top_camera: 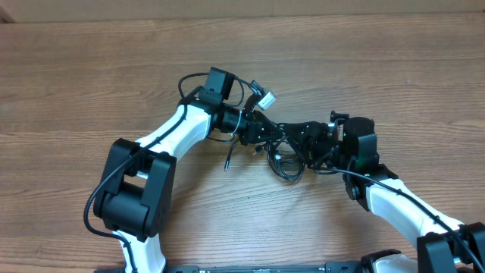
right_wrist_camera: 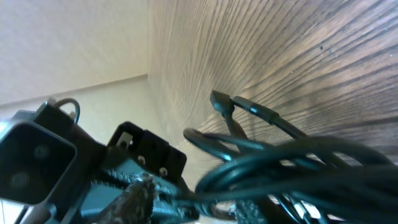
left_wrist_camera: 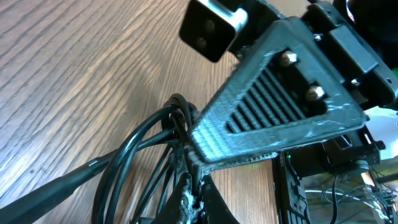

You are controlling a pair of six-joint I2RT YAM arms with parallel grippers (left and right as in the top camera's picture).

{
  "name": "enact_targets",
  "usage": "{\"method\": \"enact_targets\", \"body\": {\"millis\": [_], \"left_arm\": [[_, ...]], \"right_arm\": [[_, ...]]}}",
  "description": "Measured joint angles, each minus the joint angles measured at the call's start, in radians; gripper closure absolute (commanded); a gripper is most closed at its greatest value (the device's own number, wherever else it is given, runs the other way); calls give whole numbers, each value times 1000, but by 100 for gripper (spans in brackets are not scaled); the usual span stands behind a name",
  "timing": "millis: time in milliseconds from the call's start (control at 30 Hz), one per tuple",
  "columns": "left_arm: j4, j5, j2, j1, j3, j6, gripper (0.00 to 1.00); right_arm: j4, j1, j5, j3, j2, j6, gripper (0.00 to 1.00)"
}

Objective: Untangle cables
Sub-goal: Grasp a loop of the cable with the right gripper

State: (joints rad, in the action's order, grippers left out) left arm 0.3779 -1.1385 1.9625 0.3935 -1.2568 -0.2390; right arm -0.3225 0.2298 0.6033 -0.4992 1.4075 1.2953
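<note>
The left tool [top_camera: 256, 130] is clamped fully shut over the middle of the tabletop [top_camera: 91, 76], pinching strands of the cables [top_camera: 288, 161]. One loose plug end trails below it. The rest lies bunched in a knotted loop between the two arms. The right tool [top_camera: 309, 139] presses into that bundle from the right, its jaws partly open, but I cannot tell whether they are moving.
</note>
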Motion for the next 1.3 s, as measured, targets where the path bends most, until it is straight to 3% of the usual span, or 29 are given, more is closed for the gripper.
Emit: {"method": "enact_targets", "body": {"millis": [200,367,433,667,867,1200,1300], "left_arm": [[-10,-4,0,24,-1,0,96],[-11,-2,0,22,-3,0,95],[-11,-4,0,16,-3,0,90],[-11,-14,0,-77,-3,55,80],[-7,-14,0,-206,-3,119,61],[26,-10,0,-238,-3,136,60],[53,-14,0,-238,-3,127,54]], "right_arm": [[2,0,-9,0,0,10,96],[4,-1,-16,2,0,0,96],[2,-1,-12,2,0,-32,96],[3,-1,67,1,0,-234,96],[6,-1,158,1,0,-397,96],[-66,-1,482,1,0,-747,96],[-66,-1,548,1,0,-827,96]]}}
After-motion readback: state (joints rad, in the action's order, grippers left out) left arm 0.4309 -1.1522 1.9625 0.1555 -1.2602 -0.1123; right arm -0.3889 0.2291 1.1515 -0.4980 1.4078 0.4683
